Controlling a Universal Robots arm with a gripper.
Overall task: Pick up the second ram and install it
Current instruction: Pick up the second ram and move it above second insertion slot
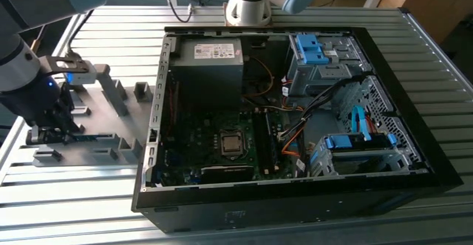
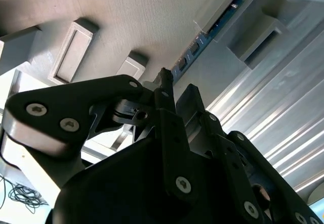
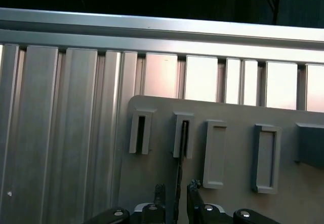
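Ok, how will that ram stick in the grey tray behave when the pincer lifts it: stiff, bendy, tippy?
The second ram looks like a straight, very thin board, so probably stiff and light. Standing on edge in the tray slots, it would likely tip if loose. With the pincer straddling it, a skewed pull might jam it.

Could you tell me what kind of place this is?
Probably a robot test cell for computer assembly: an open computer case lies on a ribbed metal table, beside a grey tray, with a robot arm over the tray.
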